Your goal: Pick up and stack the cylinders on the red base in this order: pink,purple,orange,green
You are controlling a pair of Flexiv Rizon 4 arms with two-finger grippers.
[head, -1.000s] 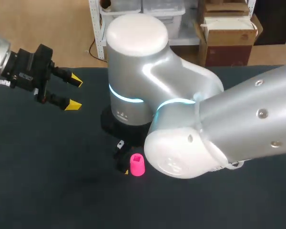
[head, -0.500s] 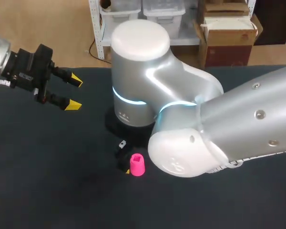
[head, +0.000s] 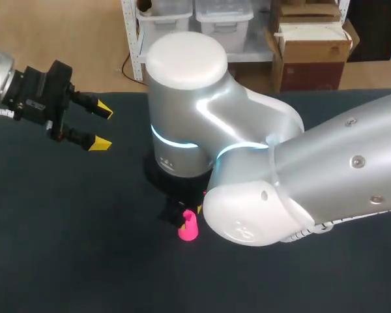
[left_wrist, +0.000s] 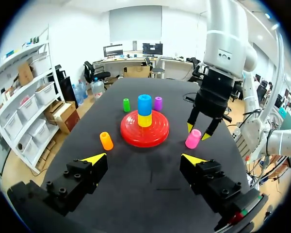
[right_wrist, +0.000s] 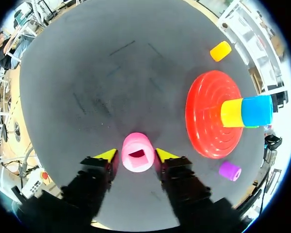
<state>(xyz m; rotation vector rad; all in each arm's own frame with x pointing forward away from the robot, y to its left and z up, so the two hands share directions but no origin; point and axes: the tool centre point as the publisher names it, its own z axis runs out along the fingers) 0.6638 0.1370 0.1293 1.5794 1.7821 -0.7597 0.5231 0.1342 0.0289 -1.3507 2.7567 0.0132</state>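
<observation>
The pink cylinder [right_wrist: 137, 153] stands on the black table, and my right gripper [right_wrist: 136, 156] is closing on it, a yellow-tipped finger on each side. In the head view the pink cylinder [head: 188, 225] shows just below the right arm's wrist, which hides the base. The red base [left_wrist: 144, 133] carries a yellow cylinder [left_wrist: 145, 120] with a blue one [left_wrist: 144, 104] on top. Beyond it in the left wrist view stand the green cylinder [left_wrist: 126, 105] and the purple cylinder [left_wrist: 158, 103]; the orange cylinder [left_wrist: 106, 141] sits to its near left. My left gripper [head: 103, 127] hangs open and empty at the far left.
My right arm's large silver body [head: 247, 169] covers the middle and right of the table in the head view. Bare black tabletop [left_wrist: 145, 179] lies between my left gripper and the base.
My right gripper's fingers are closing in from wide open onto the pink cylinder, and the wrist has shifted slightly over it. The left arm has not moved.
</observation>
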